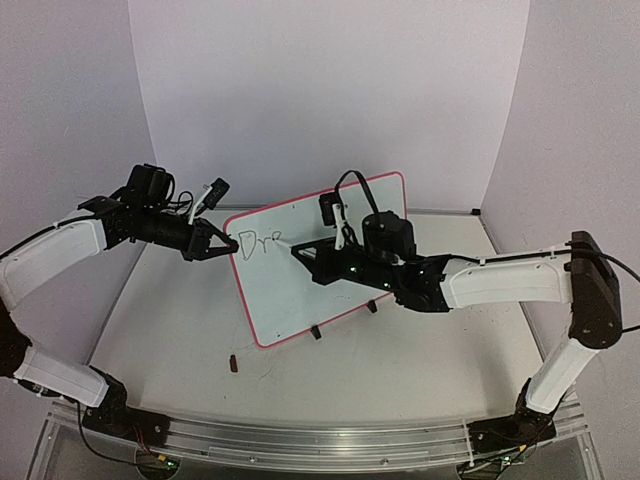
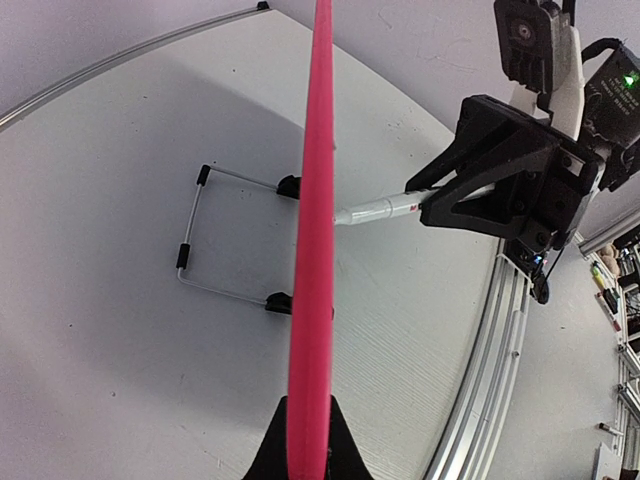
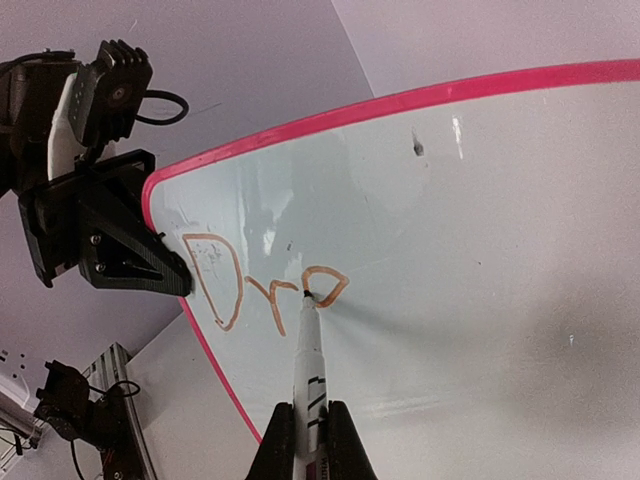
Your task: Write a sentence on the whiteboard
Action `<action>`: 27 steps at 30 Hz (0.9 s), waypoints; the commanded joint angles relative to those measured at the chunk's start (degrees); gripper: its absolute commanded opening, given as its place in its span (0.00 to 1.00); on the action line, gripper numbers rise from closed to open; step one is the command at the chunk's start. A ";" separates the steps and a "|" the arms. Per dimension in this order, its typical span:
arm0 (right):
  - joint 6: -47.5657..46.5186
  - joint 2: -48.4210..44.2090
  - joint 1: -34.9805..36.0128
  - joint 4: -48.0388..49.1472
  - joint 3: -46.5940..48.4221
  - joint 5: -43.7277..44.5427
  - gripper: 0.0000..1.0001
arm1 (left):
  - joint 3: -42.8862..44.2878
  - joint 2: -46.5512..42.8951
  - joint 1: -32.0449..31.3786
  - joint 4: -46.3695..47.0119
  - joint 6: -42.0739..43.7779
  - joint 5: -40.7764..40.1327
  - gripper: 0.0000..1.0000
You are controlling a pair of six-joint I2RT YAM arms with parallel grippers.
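The whiteboard with a red frame stands tilted on the table. My left gripper is shut on its left edge, which shows edge-on in the left wrist view. The sentence reads "Dr" plus a partly drawn third letter near the top left; it also shows in the right wrist view. My right gripper is shut on a white marker pen, whose tip touches the loop of the third letter. The right gripper is in front of the board face.
A small dark red marker cap lies on the table in front of the board's lower left corner. The board's wire stand rests on the table behind it. White walls close in the back and sides.
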 commanded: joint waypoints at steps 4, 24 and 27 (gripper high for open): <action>1.11 0.47 -0.42 0.20 -1.68 1.25 0.00 | 0.65 0.54 -0.40 -0.33 1.75 0.54 0.00; -1.77 -5.43 -0.40 -0.19 -3.14 5.91 0.00 | 0.75 0.63 -0.41 -0.29 1.75 0.54 0.00; -2.37 -6.73 -0.47 -0.01 -3.73 5.41 0.00 | 0.72 0.63 -0.41 -0.22 1.81 0.54 0.00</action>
